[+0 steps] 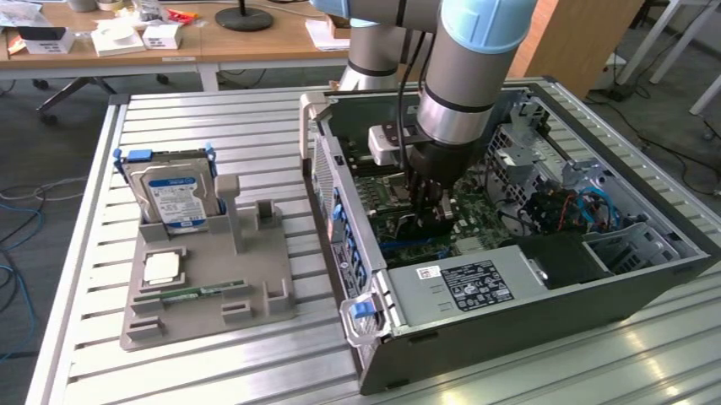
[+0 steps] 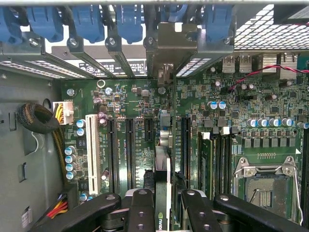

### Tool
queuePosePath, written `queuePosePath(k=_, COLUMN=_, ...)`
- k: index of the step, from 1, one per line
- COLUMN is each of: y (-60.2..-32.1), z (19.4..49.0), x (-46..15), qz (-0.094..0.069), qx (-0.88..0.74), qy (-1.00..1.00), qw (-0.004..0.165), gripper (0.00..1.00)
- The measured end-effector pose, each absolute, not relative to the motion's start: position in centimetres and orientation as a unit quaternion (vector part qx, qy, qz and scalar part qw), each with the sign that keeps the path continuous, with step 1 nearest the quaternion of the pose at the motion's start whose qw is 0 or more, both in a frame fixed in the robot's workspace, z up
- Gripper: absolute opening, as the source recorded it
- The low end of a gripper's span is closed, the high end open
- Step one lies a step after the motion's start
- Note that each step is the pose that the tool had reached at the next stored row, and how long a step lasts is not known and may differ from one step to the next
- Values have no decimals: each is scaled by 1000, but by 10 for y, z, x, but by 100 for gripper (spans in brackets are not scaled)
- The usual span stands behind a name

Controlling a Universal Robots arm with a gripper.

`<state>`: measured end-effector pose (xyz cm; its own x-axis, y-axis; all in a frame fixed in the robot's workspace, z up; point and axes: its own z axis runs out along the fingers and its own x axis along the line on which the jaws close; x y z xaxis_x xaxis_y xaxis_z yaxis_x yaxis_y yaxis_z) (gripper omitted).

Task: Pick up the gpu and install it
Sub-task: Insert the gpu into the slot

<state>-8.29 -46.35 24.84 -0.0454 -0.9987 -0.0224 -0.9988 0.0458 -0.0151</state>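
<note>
Holding the graphics card (image 2: 163, 164) edge-on, the gripper (image 2: 166, 205) has its jaws part-closed, pinching the card between them just over the motherboard (image 2: 251, 101). If the card sits tilted or off-line between the jaws, its edge could miss its slot and jam or bend.

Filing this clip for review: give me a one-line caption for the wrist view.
Gripper holds the gpu edge-on at the motherboard's expansion slots inside the open computer case.
</note>
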Motion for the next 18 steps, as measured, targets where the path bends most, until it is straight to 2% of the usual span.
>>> queuePosePath(k=18, y=-463, z=249, x=-83, qz=3, qx=-691, qy=723, qw=14, gripper=26)
